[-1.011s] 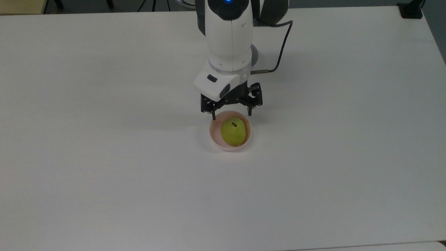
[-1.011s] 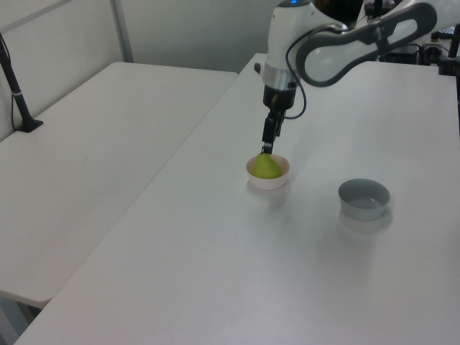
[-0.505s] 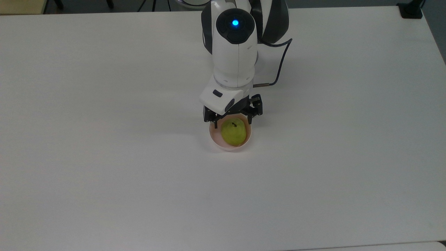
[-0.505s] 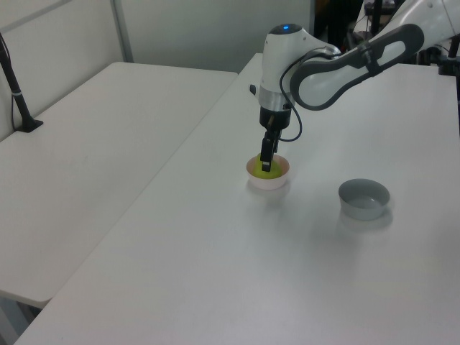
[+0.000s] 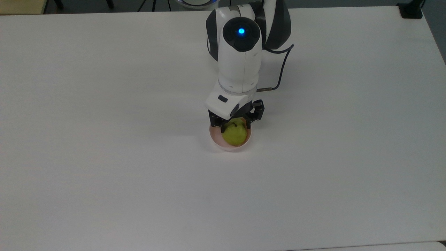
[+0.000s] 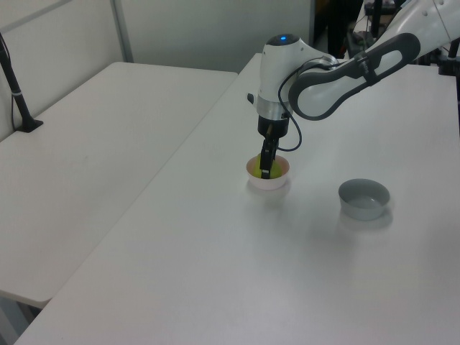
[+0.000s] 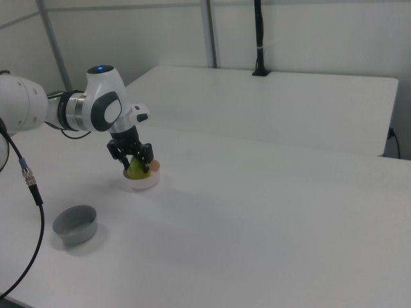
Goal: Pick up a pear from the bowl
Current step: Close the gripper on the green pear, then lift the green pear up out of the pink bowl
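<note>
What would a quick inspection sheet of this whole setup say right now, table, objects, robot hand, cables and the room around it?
Surface: white table, bare apart from two bowls.
Job's things: yellow-green pear sits in the pink bowl.
Clutter: empty grey bowl, standing apart from the pink one.
Grippers: gripper lowered into the pink bowl, fingers open on either side of the pear; pear not lifted.
Cables: dark cable loops from the arm's wrist; another hangs at the right view's left edge.
Surroundings: second white table alongside, with a black post on it; pale wall panels behind.
</note>
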### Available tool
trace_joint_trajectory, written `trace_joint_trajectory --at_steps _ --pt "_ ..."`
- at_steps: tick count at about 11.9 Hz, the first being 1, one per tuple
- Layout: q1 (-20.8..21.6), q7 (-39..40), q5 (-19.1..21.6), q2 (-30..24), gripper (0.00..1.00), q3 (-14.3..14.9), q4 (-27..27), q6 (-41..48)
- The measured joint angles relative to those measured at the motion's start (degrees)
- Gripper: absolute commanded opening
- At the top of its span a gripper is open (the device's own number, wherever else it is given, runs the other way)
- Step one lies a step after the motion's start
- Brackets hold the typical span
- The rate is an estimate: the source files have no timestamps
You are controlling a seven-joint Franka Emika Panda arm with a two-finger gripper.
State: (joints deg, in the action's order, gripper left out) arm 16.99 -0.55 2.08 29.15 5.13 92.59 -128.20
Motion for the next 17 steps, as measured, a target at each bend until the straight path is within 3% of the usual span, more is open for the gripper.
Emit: trace_joint_trajectory --at_steps 1,9,17 --pt "0.0 0.0 0.0 0.0 0.00 0.0 -0.2 0.0" --pt "-0.5 0.0 0.0 -1.6 0.00 0.0 -0.9 0.6" --pt "-4.8 2.6 -1.0 -13.1 0.00 0.1 -3.9 20.2"
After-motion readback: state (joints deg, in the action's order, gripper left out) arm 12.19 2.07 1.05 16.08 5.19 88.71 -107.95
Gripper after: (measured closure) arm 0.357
